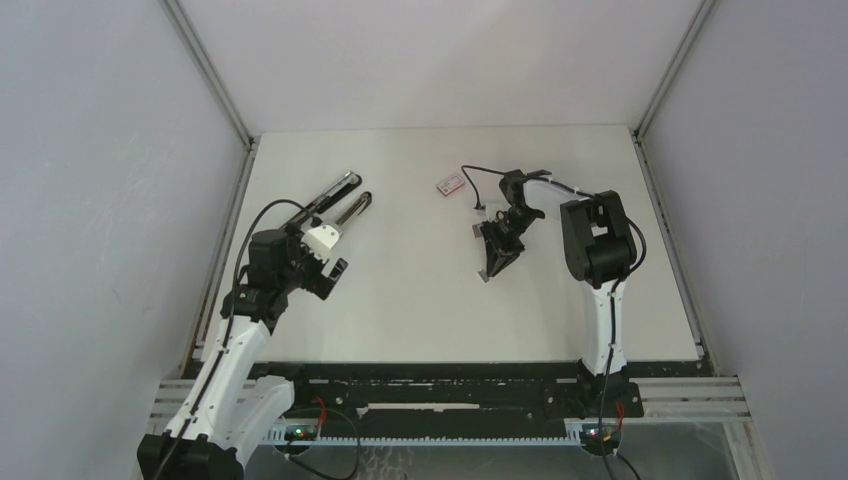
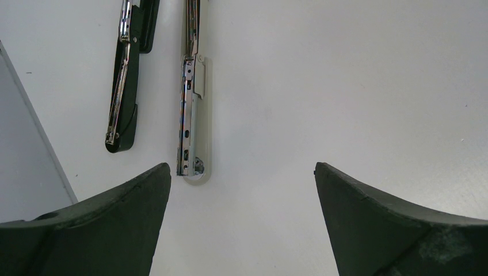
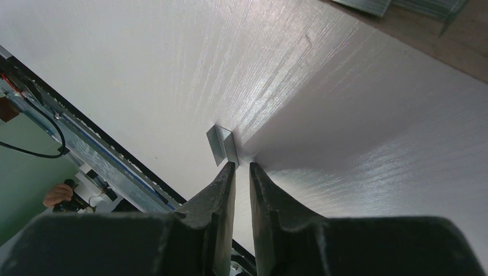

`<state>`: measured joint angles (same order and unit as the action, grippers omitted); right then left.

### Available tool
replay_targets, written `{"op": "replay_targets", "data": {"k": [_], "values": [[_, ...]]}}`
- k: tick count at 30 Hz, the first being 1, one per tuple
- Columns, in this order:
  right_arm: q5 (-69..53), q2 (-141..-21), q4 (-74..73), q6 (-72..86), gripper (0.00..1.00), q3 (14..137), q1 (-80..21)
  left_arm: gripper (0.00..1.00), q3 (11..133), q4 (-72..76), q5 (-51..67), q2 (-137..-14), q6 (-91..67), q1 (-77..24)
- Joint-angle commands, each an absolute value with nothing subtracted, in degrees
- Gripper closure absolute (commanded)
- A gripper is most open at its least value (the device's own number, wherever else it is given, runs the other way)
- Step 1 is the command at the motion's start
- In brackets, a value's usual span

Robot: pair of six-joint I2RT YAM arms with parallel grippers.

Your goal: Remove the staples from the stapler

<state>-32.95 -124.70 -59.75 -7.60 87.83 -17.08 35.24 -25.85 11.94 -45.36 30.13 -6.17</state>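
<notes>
Now, staples (image 3: 223, 144): a short silver-grey strip is seen on the bench (image 1: 420, 310), right of the middle and toward the near edge, at the very fingertips of the right end effector
Right end effector (image 3: 241, 165): pointed down at the bench, with its fingers drawn almost together and only a thin slit left between them; nothing is seen inside the slit, and the strip is met by the tip of one finger; whether the strip is pinched or merely touched cannot be told
Staplers (image 1: 340, 200): two, laid opened out at the far left of the bench, well apart from the staples; they lie side by side, a black one (image 2: 122, 98) fitted with a chrome rail and, just beside it, a cream one, also with a chrome rail
Left end effector (image 2: 241, 169): released, with its fingers held wide apart; it is placed just short of the near ends of the staplers, and neither stapler is touched
Red-and-white box (image 1: 450, 185): a small flat box is seen on the far part of the bench, between the staplers and the right arm
</notes>
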Motion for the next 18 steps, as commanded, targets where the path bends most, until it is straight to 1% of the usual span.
{"op": "replay_targets", "data": {"k": [1,4,7,10,18], "values": [[-22.44,-127.54,-52.56,-9.55,0.84,86.57,-17.93,0.00,34.54,-24.70,11.88,-44.91,30.76,-5.83],[-22.33,-127.45,-52.47,-9.57,0.83,86.57,-18.08,0.00,34.54,-24.70,11.78,-44.84,30.78,-5.89],[-23.53,-127.51,-52.54,-9.49,0.80,86.70,-17.98,0.00,34.54,-24.70,11.78,-44.85,30.77,-5.84],[-24.23,-127.60,-52.66,-9.43,0.79,86.75,-17.93,0.00,34.54,-24.65,11.80,-44.90,30.78,-5.86],[-22.86,-127.38,-52.47,-9.23,0.79,86.66,-18.90,0.00,34.54,-24.67,11.72,-44.87,30.76,-5.87]]}}
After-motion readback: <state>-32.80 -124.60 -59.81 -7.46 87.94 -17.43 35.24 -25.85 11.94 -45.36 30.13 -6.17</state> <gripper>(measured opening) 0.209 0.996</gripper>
